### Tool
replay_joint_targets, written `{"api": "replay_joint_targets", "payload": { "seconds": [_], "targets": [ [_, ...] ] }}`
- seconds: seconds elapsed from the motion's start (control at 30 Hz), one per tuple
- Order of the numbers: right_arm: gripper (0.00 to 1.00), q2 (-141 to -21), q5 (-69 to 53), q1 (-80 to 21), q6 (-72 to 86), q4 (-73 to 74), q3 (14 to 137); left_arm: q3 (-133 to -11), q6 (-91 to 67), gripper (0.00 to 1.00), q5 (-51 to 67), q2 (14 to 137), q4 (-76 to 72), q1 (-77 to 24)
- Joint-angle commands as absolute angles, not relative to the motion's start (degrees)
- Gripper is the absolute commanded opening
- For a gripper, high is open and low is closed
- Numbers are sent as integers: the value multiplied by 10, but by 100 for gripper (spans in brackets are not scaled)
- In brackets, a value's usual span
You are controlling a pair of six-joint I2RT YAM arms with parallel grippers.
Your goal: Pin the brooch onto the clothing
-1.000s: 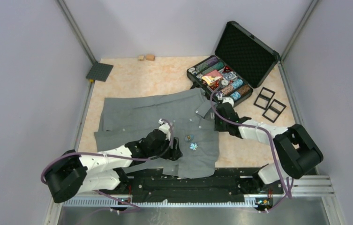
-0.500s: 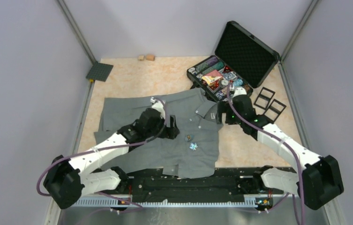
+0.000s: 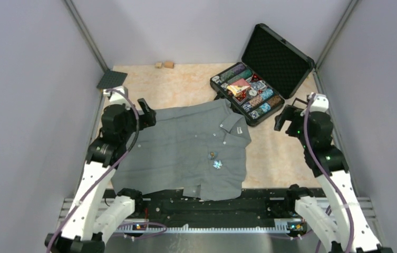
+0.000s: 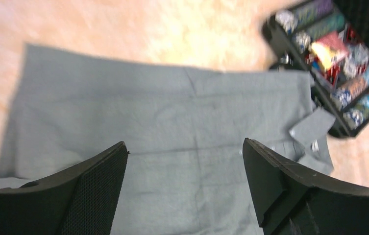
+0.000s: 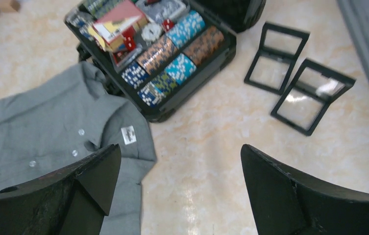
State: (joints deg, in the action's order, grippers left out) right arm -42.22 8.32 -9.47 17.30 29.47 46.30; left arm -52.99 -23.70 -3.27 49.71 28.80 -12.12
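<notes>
The clothing (image 3: 185,150) is a grey shirt spread flat mid-table, collar and white label (image 5: 128,134) toward the right. A sparkling brooch (image 3: 217,164) lies on its front, with a smaller dark piece (image 3: 213,155) just above it. My left gripper (image 3: 147,112) hangs open, high over the shirt's far left edge; in the left wrist view the left gripper (image 4: 184,143) has only grey cloth (image 4: 172,122) far below it. My right gripper (image 3: 284,118) is open and raised right of the collar; in the right wrist view the right gripper (image 5: 180,147) has bare table under it.
An open black case of poker chips (image 3: 249,95) stands behind the collar, its lid (image 3: 276,59) upright. Two black square frames (image 5: 276,58) (image 5: 312,95) lie to its right. A dark baseplate (image 3: 112,80) and two small wooden blocks (image 3: 163,65) sit at the back.
Both arms have lifted off the shirt and swung outward, left arm to the left, right arm to the right. Both grippers have opened. The shirt lies as before.
</notes>
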Motion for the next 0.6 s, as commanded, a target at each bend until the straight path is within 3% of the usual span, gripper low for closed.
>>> {"api": "replay_joint_targets", "payload": {
  "seconds": [0.0, 0.3, 0.57],
  "targets": [
    [95, -333, 103, -92, 133, 232, 464, -552, -145, 91, -137, 417, 262, -119],
    [95, -210, 153, -93, 117, 98, 350, -453, -89, 94, -161, 282, 176, -119],
    [94, -219, 163, -93, 115, 111, 357, -448, -86, 94, -174, 274, 182, -119]
  ]
}}
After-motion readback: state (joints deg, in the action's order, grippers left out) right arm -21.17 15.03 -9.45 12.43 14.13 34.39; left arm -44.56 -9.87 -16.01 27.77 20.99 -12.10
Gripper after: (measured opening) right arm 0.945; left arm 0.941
